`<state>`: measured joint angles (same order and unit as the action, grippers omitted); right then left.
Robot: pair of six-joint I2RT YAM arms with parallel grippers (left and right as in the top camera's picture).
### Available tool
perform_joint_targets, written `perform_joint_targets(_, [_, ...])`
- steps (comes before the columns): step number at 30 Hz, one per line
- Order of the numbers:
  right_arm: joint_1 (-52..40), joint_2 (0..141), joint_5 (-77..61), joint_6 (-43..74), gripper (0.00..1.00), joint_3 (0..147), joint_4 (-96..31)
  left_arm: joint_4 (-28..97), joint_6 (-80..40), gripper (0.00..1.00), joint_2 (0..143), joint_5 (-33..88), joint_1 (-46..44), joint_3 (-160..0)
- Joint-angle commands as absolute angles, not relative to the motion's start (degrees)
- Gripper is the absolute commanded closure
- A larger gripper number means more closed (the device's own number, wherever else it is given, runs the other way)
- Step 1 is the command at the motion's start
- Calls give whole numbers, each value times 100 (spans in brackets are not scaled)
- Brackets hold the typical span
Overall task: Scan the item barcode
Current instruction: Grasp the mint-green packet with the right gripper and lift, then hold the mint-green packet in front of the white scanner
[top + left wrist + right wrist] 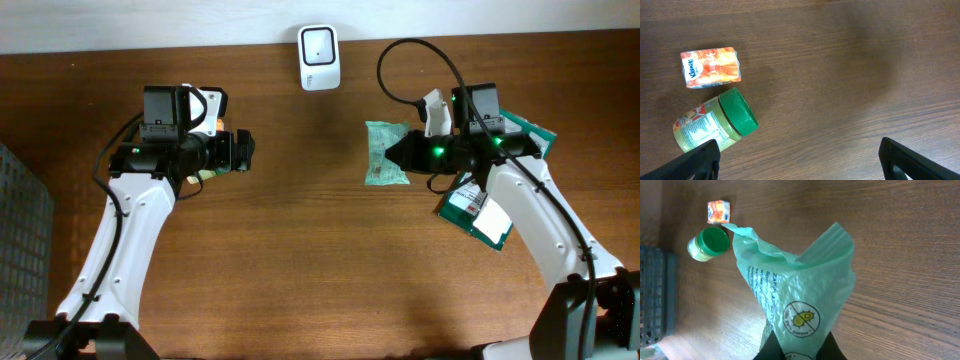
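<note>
The item is a soft green wipes packet (384,153) with a "kills germs" emblem. My right gripper (400,152) is shut on its right end. In the right wrist view the packet (800,285) rises from between the black fingers of that gripper (799,347) and hangs well above the wood. No barcode shows on the face I see. A white scanner (318,58) stands at the table's far edge, up and left of the packet. My left gripper (243,150) is open with nothing in it, its fingers (700,160) wide apart over bare wood.
A jar with a green lid (715,122) and an orange tissue pack (710,66) lie under the left arm. A green and white package sits beneath the right arm. A dark wire basket (20,230) is at the left edge.
</note>
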<state>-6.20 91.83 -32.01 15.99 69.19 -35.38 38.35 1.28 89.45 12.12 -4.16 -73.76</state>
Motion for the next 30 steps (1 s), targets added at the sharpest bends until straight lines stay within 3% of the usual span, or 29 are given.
perform_joint_targets(1, [-635,9109,-3234,1391,96,6945,-3548,3826,176,1,8868,1216,-395,-7456])
perform_joint_targets(20, [-635,9111,-3306,1249,96,6945,-3664,3826,174,1,8868,1216,-395,-7456])
perform_joint_targets(30, [-635,9111,-5540,1688,96,7387,-3216,3826,174,1,8868,1216,-397,-7456])
